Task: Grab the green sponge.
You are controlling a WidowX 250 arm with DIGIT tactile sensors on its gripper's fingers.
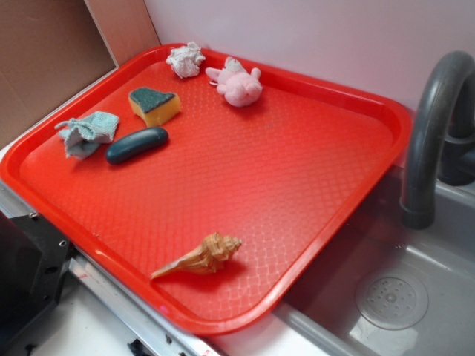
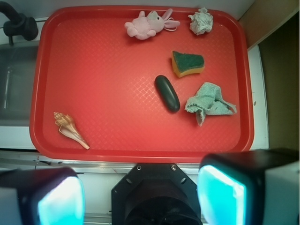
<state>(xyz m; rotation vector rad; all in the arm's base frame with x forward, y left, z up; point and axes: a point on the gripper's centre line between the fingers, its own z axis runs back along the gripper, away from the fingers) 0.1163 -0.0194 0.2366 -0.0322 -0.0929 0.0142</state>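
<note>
The gripper [image 2: 140,197] is being held wide open, empty. The wedge-shaped yellow-foam sponge with green scouring top [image 2: 187,63] is lying well ahead of the jaws, slightly right; it is probably best straddled across its narrow sides.

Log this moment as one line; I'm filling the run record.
phase: pre-grasp | hand: open, clear of tray | green sponge: untouched, on tray

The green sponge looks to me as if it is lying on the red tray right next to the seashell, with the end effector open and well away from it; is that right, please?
Not quite: the green sponge is far from the seashell, which lies alone by the opposite edge of the red tray. Its neighbours are the dark pebble and the rag. The wrist view shows this plainly. The end effector is indeed open and well away from it.
</note>
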